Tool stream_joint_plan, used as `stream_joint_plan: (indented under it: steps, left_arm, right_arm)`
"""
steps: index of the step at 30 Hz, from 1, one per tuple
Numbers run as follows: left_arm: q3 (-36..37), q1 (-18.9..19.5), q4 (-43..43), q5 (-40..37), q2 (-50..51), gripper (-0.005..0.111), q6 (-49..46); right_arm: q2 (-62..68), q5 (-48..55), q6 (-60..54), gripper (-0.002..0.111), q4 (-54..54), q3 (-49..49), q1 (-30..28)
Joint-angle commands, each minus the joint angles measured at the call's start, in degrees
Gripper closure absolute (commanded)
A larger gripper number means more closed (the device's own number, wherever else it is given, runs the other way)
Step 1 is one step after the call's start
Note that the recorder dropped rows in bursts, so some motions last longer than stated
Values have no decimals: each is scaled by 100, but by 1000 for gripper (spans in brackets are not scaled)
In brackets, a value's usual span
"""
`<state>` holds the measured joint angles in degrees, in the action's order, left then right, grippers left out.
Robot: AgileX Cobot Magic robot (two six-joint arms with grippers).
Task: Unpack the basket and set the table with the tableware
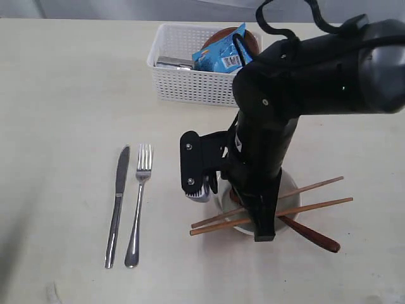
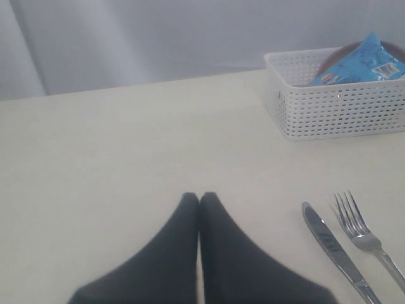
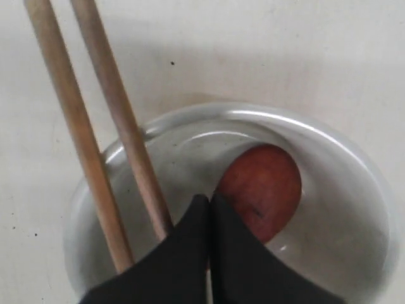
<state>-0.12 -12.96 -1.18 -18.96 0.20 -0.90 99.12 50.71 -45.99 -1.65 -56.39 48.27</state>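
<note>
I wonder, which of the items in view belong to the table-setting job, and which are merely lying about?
Part of the job: basket, knife, fork, bowl, chopsticks, wooden spoon, brown plate, steel cup.

Just lying about: blue chips packet, sitting in the basket.

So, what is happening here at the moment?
The right gripper, shut and empty, hangs over the bowl, which holds the spoon and has the chopsticks across its rim. The knife and fork lie side by side on the table. The basket holds a chips packet, plate and cup. The left gripper is shut and empty.
</note>
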Motion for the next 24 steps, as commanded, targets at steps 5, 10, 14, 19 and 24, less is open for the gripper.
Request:
stream_joint_plan:
  steps: [5,10,14,19,24]
  left_arm:
    - [12,-32,14,64,-20,106,25]
    - [12,-32,14,64,-20,106,25]
    - [12,-32,14,64,-20,106,25]
    - [12,-32,14,64,-20,106,25]
    - [12,-32,14,64,-20,106,25]
  right_arm:
    - [-29,57,277,108,-152,4,86]
    - [-43,57,918,108,-613,-261,86]
    - [-269,57,1275,108,-813,-490,69]
    - [-836,56,1436,108,-813,-455,-358]
    - [-1326,-291,1469,108,-631,-235,-1549]
